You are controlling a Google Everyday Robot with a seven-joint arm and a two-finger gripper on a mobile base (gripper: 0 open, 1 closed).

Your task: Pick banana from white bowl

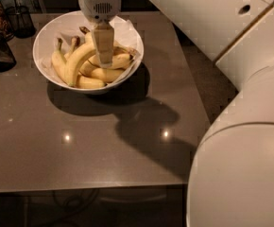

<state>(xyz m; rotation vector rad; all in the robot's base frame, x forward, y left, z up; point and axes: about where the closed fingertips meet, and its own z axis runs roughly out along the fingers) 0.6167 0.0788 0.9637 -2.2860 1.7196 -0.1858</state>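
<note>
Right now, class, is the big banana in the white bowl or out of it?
In: the banana lies inside the white bowl among other bananas; the gripper hangs over them.

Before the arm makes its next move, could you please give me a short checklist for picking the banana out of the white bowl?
1. Gripper over the white bowl: ok.
2. Gripper tip down at the banana: not ok, it is still above it.
3. Banana firmly gripped: not ok.
4. Banana lifted out: not ok, it lies in the bowl.
5. Banana free of the smaller bananas: not ok, they crowd against it.
6. Bowl upright on the table: ok.
</note>
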